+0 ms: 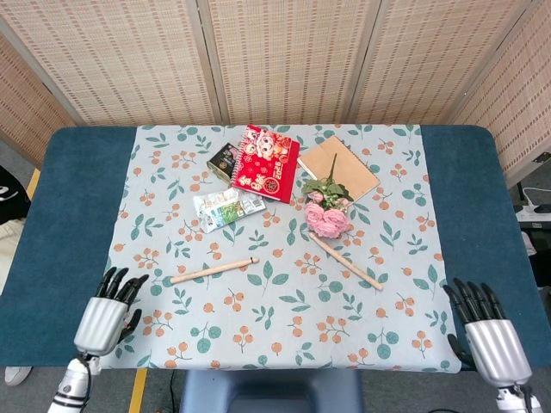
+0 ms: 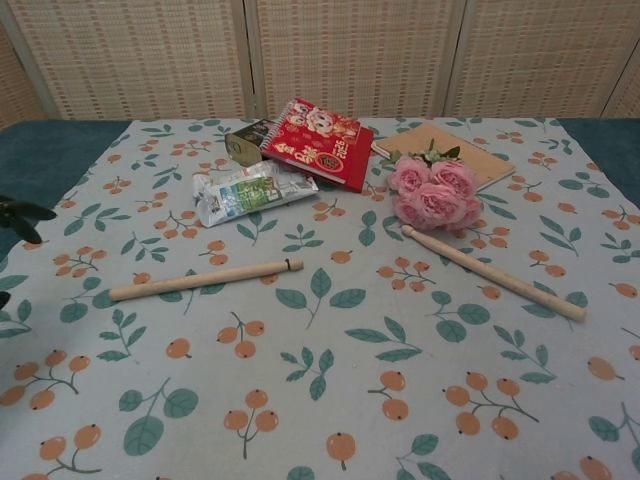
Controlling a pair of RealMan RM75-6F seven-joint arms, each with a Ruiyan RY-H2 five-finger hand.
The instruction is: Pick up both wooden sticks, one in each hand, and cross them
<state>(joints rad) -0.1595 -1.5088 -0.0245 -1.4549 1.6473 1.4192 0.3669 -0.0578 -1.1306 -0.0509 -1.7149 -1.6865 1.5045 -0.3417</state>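
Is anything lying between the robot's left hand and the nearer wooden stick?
No: the head view shows only bare patterned cloth between left hand and stick.

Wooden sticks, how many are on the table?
2. The left wooden stick lies on the flowered cloth near the middle. The right wooden stick lies slanted, its far end at the pink flowers. Neither hand touches them.
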